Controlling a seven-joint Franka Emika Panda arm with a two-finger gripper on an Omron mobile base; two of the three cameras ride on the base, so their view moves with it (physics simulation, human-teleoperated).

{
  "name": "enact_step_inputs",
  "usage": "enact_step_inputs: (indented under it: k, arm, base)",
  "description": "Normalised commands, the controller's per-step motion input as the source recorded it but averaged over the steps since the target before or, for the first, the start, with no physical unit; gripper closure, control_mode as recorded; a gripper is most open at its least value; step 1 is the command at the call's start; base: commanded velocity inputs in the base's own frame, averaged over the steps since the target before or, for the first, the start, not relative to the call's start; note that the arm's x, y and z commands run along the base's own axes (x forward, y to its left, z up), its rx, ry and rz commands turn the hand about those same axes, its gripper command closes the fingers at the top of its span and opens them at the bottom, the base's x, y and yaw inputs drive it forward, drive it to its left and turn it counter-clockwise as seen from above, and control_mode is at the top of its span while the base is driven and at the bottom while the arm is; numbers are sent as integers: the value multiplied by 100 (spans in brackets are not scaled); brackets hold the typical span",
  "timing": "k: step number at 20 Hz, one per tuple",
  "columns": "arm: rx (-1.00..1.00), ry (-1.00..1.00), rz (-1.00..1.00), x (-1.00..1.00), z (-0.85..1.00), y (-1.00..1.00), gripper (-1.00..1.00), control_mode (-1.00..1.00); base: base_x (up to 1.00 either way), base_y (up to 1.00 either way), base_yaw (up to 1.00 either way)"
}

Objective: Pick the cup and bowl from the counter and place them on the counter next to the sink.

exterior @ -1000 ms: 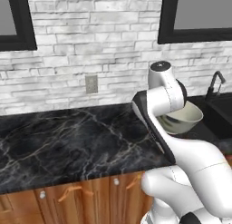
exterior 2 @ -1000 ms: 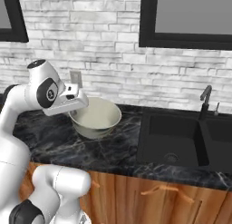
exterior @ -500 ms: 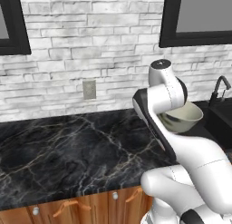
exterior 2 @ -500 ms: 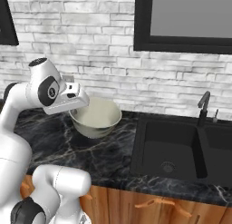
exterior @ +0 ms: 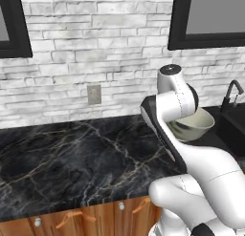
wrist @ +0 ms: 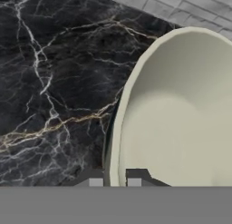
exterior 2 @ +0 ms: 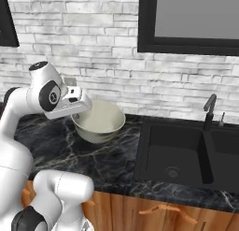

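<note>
above the counter (exterior 2: 60,146), end effector (wrist: 114,178) pinches the bowl (exterior 2: 99,120) rim.

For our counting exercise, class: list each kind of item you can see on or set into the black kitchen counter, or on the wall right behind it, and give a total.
Bowl: 1
Sink: 1
Faucet: 1
Wall outlet: 1
Total: 4

The tabletop (exterior 2: 56,146) lies bare between the bowl (exterior 2: 99,122) and the sink (exterior 2: 186,153); the faucet (exterior 2: 208,108) rises at the sink's back edge.
</note>
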Motion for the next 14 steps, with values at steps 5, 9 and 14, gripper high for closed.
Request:
enact_step_inputs:
  k: [5, 9, 14]
  arm:
    - [0, 0, 0, 0, 0, 0, 100, -100]
    - [2, 5, 0, 42, -10, 0, 100, -100]
    - [0, 2, 1, 46, -35, 0, 100, -100]
  base:
    - [0, 0, 0]
    - [0, 0, 0]
    - [0, 0, 0]
